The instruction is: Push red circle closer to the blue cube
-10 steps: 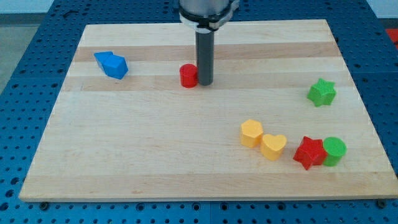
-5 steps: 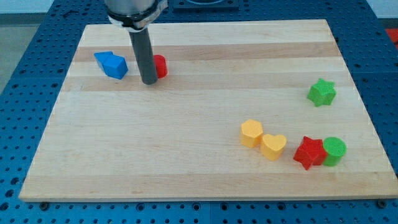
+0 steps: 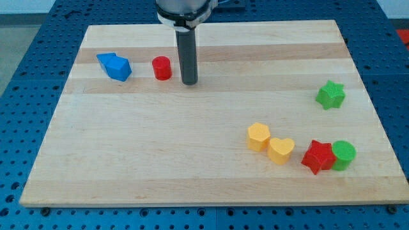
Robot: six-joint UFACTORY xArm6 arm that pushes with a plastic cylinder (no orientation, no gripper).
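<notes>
The red circle (image 3: 162, 68) stands on the wooden board (image 3: 204, 172) near the view's top left. The blue cube (image 3: 114, 66) lies to its left with a small gap between them. My tip (image 3: 188, 83) is on the board just right of the red circle and slightly lower, not touching it.
A green star (image 3: 330, 95) sits at the view's right. A yellow hexagon-like block (image 3: 258, 137) and a yellow heart (image 3: 280, 150) lie at lower right, next to a red star (image 3: 317, 156) touching a green circle (image 3: 344, 154).
The red circle has been pushed left, closer to the blue cube. My tip swept left past it, then moved back to the right side of the red circle.
</notes>
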